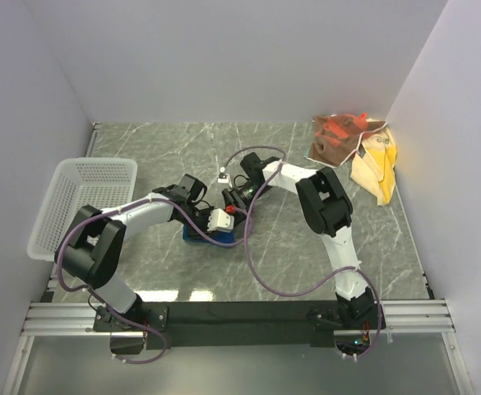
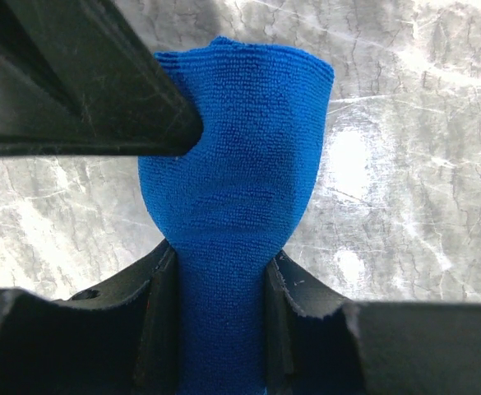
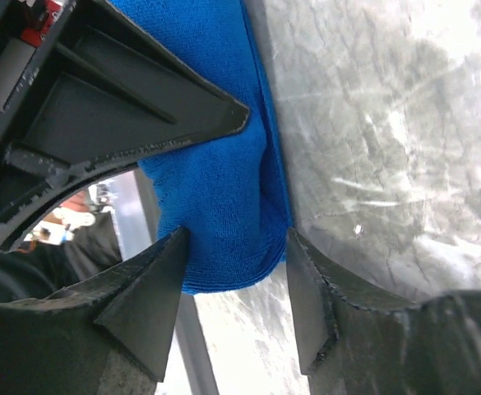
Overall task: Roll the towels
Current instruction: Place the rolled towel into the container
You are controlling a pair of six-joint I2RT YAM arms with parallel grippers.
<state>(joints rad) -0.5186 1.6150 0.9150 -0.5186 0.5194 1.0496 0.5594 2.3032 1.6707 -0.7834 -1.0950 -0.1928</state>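
The royal blue towel [image 1: 210,238] lies bunched at the table's middle, under both wrists. My left gripper [image 1: 215,224] is shut on it: in the left wrist view the blue towel [image 2: 232,164] is squeezed narrow in the left gripper [image 2: 221,257]. My right gripper [image 1: 233,202] is part open around the same towel's rolled end [image 3: 215,189], not yet shut on the cloth. The brown-and-orange patterned towel [image 1: 335,140] and the yellow towel [image 1: 377,164] lie crumpled at the far right corner.
A white mesh basket [image 1: 80,202] stands at the left edge. Purple cables loop over the table between the arms. Grey walls close the back and both sides.
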